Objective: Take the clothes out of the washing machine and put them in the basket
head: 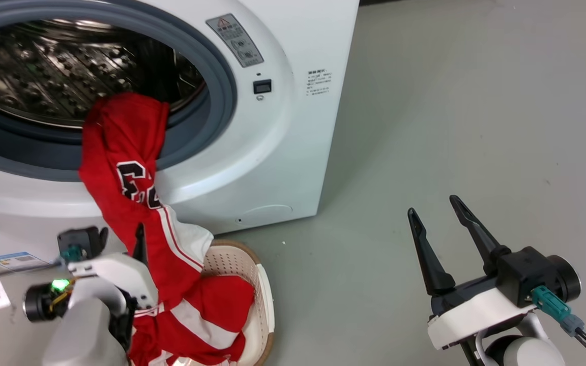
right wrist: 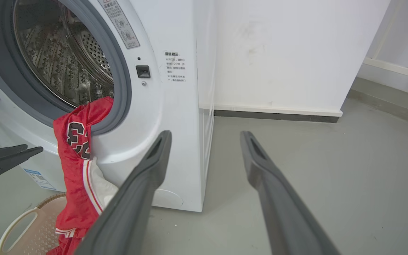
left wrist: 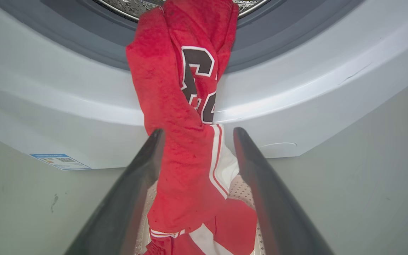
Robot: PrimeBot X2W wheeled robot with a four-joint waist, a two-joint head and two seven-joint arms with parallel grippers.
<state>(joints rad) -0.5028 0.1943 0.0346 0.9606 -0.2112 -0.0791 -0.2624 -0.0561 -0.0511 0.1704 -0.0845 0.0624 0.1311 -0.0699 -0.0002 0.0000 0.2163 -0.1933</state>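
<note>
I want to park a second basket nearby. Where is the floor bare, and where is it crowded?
Bare grey floor runs right of the washing machine, up to the right end effector. Crowded: below the porthole, where the red jersey drapes into the basket, the left end effector straddling it.

The grey floor (head: 450, 127) carries the white washing machine (head: 283, 152). The cream basket (head: 265, 290) stands on it, just before the machine's front.

Porthole (head: 222, 96): wide open, upper left; the drum (head: 44, 66) is free at its left and middle.
Jersey (head: 120, 147): red, drapes from the porthole's lower rim into the basket (head: 260, 284), blocking the lower left.
Floor (head: 450, 127): open on the right, beside the washing machine (head: 283, 152).
</note>
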